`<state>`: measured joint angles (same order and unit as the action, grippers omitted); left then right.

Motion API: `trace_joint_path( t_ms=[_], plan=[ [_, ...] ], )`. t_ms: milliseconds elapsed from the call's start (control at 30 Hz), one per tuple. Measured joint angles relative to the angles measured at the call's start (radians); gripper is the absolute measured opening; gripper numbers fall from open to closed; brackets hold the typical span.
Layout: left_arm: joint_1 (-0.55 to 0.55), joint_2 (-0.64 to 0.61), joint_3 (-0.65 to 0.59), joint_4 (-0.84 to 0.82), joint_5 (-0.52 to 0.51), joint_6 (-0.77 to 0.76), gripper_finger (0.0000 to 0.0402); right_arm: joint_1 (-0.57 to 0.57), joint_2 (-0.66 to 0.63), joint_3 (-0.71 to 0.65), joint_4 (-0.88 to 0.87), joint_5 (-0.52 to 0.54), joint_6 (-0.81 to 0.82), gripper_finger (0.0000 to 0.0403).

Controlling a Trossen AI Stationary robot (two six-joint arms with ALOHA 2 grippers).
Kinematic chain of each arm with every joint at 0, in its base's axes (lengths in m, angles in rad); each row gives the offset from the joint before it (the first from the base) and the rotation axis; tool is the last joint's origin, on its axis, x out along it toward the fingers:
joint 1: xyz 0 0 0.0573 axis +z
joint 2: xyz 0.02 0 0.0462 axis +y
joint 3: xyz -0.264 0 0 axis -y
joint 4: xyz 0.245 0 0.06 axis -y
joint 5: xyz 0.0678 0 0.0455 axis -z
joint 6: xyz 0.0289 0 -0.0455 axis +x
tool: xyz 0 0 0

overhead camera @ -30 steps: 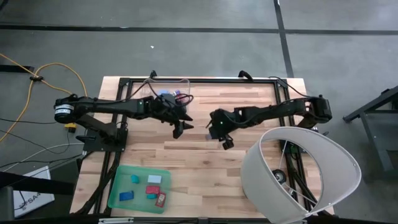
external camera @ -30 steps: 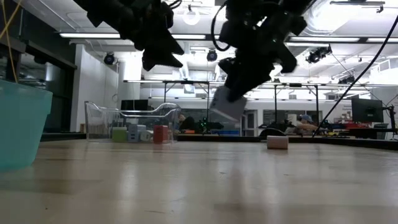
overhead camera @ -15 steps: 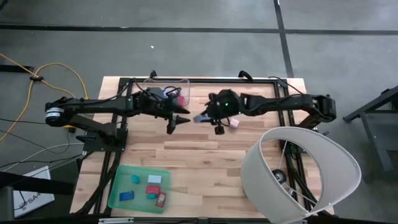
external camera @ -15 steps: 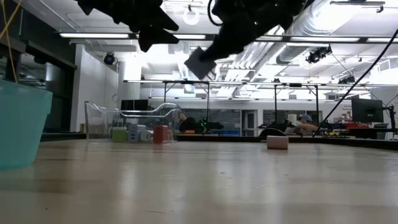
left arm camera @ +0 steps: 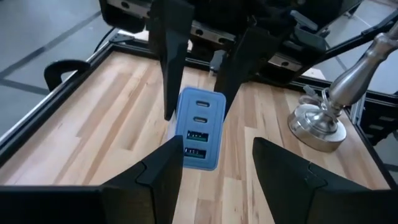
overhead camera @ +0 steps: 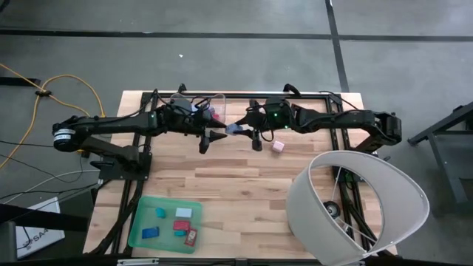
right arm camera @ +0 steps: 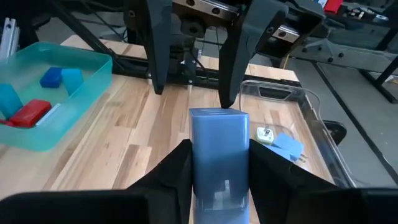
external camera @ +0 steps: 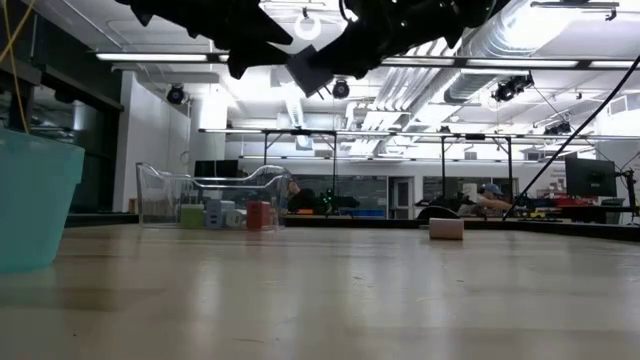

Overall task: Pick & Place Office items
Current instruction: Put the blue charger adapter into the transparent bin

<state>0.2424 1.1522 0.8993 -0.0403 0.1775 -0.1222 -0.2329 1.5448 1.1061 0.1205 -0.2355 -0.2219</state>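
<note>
Blue block (right arm camera: pixel 219 155) with port slots, clamped in the right gripper's (overhead camera: pixel 238 130) fingers, hangs above the worktop (overhead camera: pixel 244 177) just beside the clear bin (overhead camera: pixel 198 107), where we see it facing the left gripper (overhead camera: pixel 210 140), whose fingers stand spread and empty around it in the left wrist view. We count two arms meeting at the worktop's far middle. One pink block (overhead camera: pixel 278 146) lies alone on the wood near the right arm. The green tray (overhead camera: pixel 165 223) at the near left corner holds six pieces: three blue or teal, one white, two red. The bin holds several small items, among them a blue piece (right arm camera: pixel 287 145). Behind the wooden worktop we see a workshop with ceiling lights.
</note>
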Motion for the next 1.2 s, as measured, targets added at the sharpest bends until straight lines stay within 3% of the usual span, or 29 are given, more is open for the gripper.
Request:
trace_joint_path(
  t_ms=[267,767,1200],
  plan=[
    [0.0,0.0,0.0,0.007,-0.003,0.075,0.0189,0.0,0.0,0.0,0.008,-0.001,0.02,0.011],
    [-0.026,0.003,0.0,0.006,-0.166,0.178,0.0189,0.002,-0.001,0.002,0.031,-0.016,0.042,0.011],
    [-0.025,0.003,0.0,0.035,-0.145,0.175,0.0189,0.002,-0.001,0.002,0.049,-0.029,0.042,0.011]
  ],
)
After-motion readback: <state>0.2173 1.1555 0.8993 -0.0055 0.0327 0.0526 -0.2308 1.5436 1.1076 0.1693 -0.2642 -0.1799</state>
